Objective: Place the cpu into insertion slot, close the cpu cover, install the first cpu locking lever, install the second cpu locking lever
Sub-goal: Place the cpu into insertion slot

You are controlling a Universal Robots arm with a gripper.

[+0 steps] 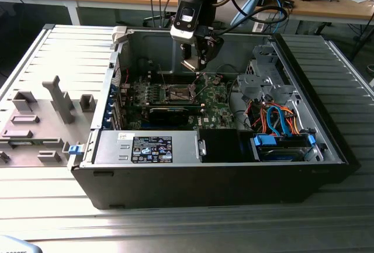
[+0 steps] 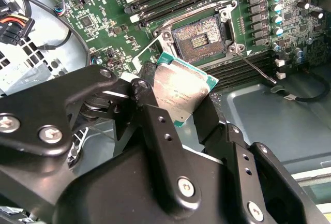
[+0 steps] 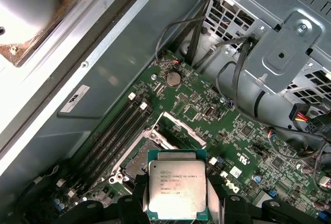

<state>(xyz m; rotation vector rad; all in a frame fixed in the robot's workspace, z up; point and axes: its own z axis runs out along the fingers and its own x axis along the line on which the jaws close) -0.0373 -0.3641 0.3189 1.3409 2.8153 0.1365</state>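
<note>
Jaws are closed on the cpu (image 2: 181, 92), gripping two opposite edges. It hangs above the bare insertion slot (image 2: 199, 38), apart from it.

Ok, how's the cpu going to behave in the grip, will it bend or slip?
The cpu looks like a stiff flat plate with a metal top, so it probably won't flex. The gripper pinches it by its thin edges, so it could slip or twist. Small and thin, it is likely light.
</note>
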